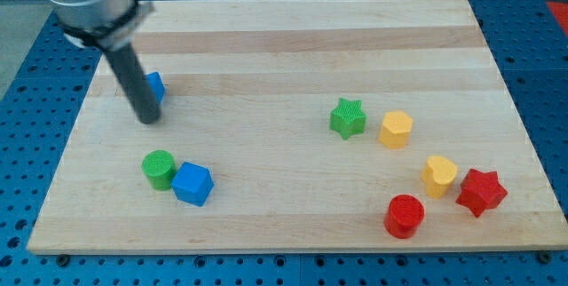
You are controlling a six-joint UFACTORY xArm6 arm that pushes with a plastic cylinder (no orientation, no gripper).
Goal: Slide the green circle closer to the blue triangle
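Green circle (pixel 158 169) sits low on the view's left of the surface (pixel 293 46), touching or just beside the blue cube (pixel 193 184) on its right.

Tool: a bare rod, no jaws, so it holds nothing and has no width to report. My tip (pixel 149 119) rests on the surface up and a little left of the green circle, apart from it. Just behind the rod, toward the view's top, a blue block (pixel 156 84) is half hidden; shape hard to read, but judged to be the blue triangle, the target.

Further out, on the view's right: green star (pixel 347 117), yellow block (pixel 396 130), second yellow block (pixel 438 175), red star (pixel 481 191), red cylinder (pixel 405 216). All well clear of the work.

Notes for your step, as judgement:
- The tip stands between circle and triangle, on the wrong side for pushing. You would need to bring it round to the circle's lower side first.
- Skirt on the circle's left; the blue cube crowds the right side.
- Push through the circle's middle, aimed up the view toward the triangle. An off-centre contact will likely let a round block roll off the tip.
- Keep the stroke short and stop before the circle strikes the triangle.
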